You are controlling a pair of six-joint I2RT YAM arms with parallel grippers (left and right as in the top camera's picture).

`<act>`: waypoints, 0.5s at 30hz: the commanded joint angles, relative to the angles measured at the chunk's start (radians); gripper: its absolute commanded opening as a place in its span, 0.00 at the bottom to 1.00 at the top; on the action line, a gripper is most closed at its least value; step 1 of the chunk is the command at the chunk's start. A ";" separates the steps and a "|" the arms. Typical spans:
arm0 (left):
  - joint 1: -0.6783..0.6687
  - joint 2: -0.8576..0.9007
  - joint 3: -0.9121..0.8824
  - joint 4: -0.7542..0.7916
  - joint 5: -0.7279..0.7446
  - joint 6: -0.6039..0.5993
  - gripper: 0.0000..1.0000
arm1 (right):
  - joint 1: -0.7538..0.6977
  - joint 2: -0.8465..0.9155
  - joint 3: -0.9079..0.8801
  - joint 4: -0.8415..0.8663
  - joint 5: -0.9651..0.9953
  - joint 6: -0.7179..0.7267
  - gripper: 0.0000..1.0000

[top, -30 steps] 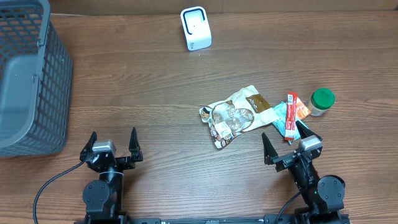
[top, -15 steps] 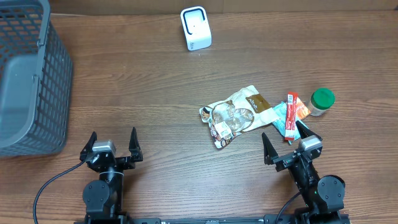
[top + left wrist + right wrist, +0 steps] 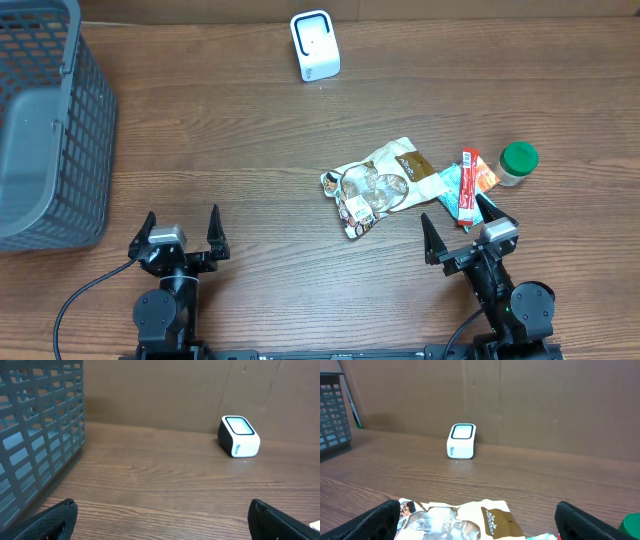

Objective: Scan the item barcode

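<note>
We see our left gripper [image 3: 182,216] and right gripper [image 3: 456,214] both spread wide and holding nothing at the table's [image 3: 250,150] near edge, while the snack bag [image 3: 383,185] lies flat just ahead of the right one, well apart from the white scanner [image 3: 315,45] at the far edge.

Glossy snack pouch [image 3: 381,186], wood-grain table [image 3: 250,150]

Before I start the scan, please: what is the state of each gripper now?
Left gripper: open, holding nothing.
Right gripper: open, holding nothing.
</note>
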 commanded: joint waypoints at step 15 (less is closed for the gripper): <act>0.001 -0.011 -0.004 0.004 -0.013 0.019 1.00 | -0.005 -0.009 -0.011 0.004 -0.002 0.003 1.00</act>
